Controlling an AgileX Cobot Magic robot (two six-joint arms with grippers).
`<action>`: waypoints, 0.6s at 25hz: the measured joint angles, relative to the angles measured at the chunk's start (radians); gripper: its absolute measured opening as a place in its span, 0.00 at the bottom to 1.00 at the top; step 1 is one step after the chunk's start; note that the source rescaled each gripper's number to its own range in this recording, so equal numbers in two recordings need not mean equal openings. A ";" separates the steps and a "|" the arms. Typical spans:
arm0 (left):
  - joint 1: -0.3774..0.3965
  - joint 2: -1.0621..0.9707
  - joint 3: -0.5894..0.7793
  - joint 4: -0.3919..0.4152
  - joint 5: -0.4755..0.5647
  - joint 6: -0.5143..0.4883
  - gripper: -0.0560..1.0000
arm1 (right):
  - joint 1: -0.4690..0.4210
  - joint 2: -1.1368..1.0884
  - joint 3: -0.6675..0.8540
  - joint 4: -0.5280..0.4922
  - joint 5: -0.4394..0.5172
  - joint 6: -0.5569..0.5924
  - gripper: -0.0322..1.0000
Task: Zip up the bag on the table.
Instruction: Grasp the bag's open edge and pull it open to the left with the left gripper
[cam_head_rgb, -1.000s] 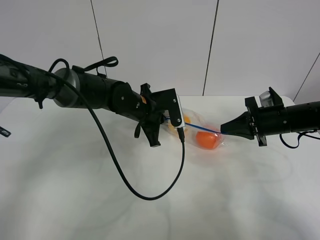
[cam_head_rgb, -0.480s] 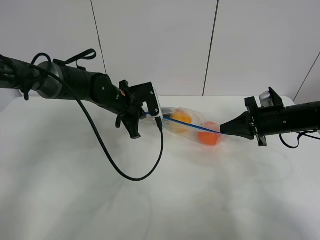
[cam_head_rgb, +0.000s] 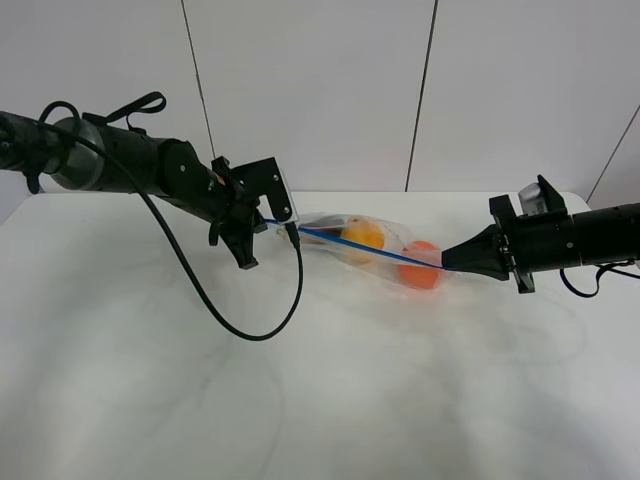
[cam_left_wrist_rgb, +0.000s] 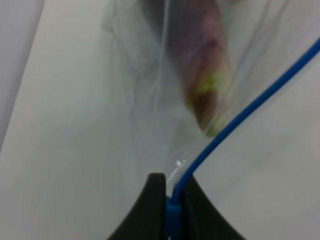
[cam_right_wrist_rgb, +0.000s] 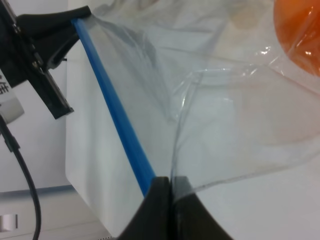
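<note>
The clear bag hangs stretched between my two grippers above the white table. Its blue zipper strip runs taut from one gripper to the other. An orange and a yellow pear show through the plastic; the eggplant shows in the left wrist view. My left gripper is shut on the strip's left end. My right gripper is shut on the bag's right end. The strip also shows in the right wrist view.
A black cable loops down from the left arm to the tabletop. A white panelled wall stands behind the table. The table's right rear corner lies behind the right arm.
My left gripper has slid left along the blue strip, away from the right gripper. More of the bag now shows. The right gripper has held still.
</note>
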 joint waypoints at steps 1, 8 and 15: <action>0.001 0.000 0.000 0.000 0.000 0.000 0.05 | 0.000 0.000 0.000 0.000 0.000 0.000 0.03; 0.006 0.000 0.000 0.000 0.001 -0.002 0.05 | 0.000 0.000 0.000 -0.003 -0.001 0.000 0.03; 0.015 0.000 0.000 0.000 0.001 -0.049 0.05 | 0.000 0.000 0.000 -0.007 -0.004 0.001 0.03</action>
